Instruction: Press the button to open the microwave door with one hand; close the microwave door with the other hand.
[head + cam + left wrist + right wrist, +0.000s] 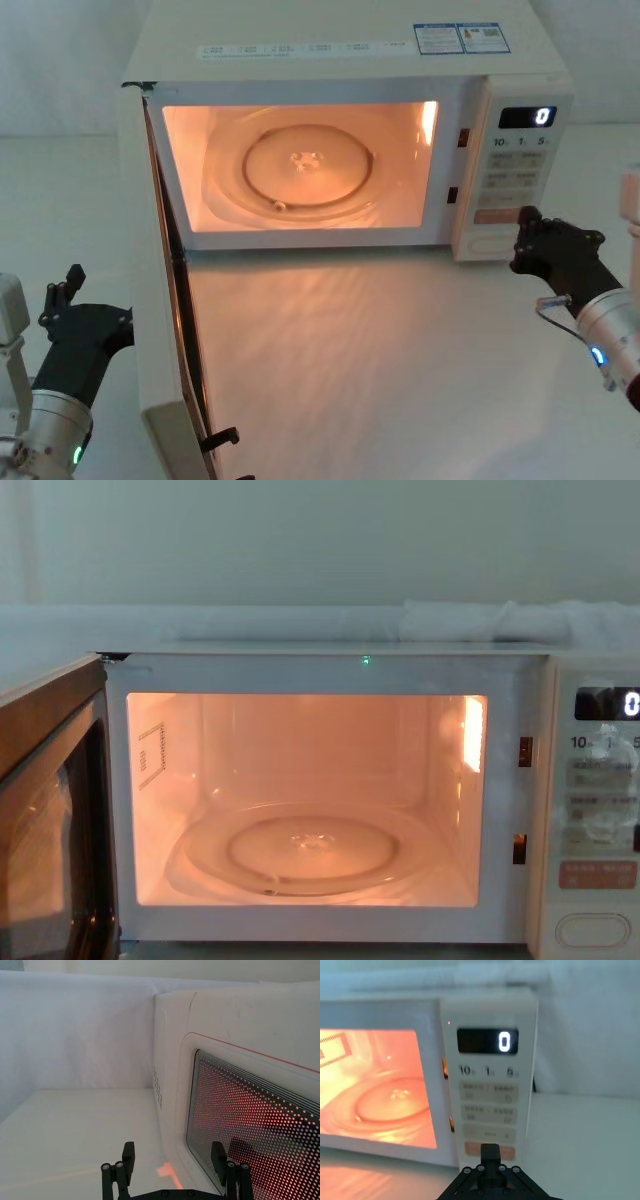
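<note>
The microwave door (165, 330) stands swung wide open toward me on the left, and its inner side shows in the chest view (50, 820). My left gripper (62, 290) hangs open just outside the door. Its fingers (128, 1157) are spread, one beside the door's dotted window (250, 1120). My right gripper (522, 240) is shut and sits right at the control panel, just right of the wide cream button (492, 243). Its tip (490, 1152) covers part of the orange-pink key, and the button is hidden behind it there. The chest view shows the button (592, 929) at the panel's bottom.
The cavity is lit orange with a glass turntable (308, 165) inside. The display (504, 1041) reads 0. White table (380, 350) stretches in front of the microwave between the arms. A white backdrop (75, 1035) closes the left and rear.
</note>
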You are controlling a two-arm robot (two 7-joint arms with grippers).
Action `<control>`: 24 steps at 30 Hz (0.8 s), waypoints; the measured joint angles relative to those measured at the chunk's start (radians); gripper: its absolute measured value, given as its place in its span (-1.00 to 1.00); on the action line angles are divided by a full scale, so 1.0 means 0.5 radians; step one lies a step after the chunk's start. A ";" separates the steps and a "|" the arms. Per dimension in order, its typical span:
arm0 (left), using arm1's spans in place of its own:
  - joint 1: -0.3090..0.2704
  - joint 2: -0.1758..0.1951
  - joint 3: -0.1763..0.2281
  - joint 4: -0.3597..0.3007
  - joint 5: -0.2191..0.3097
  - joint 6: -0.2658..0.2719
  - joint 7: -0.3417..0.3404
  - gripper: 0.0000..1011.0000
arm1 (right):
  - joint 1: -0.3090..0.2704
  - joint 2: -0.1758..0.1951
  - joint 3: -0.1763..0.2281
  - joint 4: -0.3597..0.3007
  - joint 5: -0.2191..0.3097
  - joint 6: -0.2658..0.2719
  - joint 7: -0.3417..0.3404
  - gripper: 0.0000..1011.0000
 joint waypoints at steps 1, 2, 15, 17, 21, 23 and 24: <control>0.000 0.000 0.000 0.000 0.000 0.000 0.000 0.98 | -0.008 0.006 0.001 -0.018 -0.001 -0.007 0.001 -1.00; 0.000 0.000 0.000 0.000 0.000 0.000 0.000 0.98 | -0.025 0.015 0.003 -0.046 -0.002 -0.017 0.002 -1.00; 0.000 0.000 0.000 0.000 0.000 0.000 0.000 0.98 | -0.162 0.066 0.061 -0.164 -0.007 -0.214 0.004 -1.00; 0.000 0.000 0.000 0.000 0.000 0.000 0.000 0.98 | -0.171 0.070 0.066 -0.164 -0.009 -0.251 0.004 -1.00; 0.000 0.000 0.000 0.000 0.000 0.000 0.000 0.98 | -0.178 0.073 0.067 -0.164 -0.015 -0.284 0.004 -1.00; 0.000 0.000 0.000 0.000 0.000 0.000 0.000 0.98 | -0.179 0.073 0.066 -0.157 -0.020 -0.292 0.004 -1.00; 0.000 0.000 0.000 0.000 0.000 0.000 0.000 0.98 | -0.179 0.074 0.066 -0.155 -0.024 -0.293 0.004 -1.00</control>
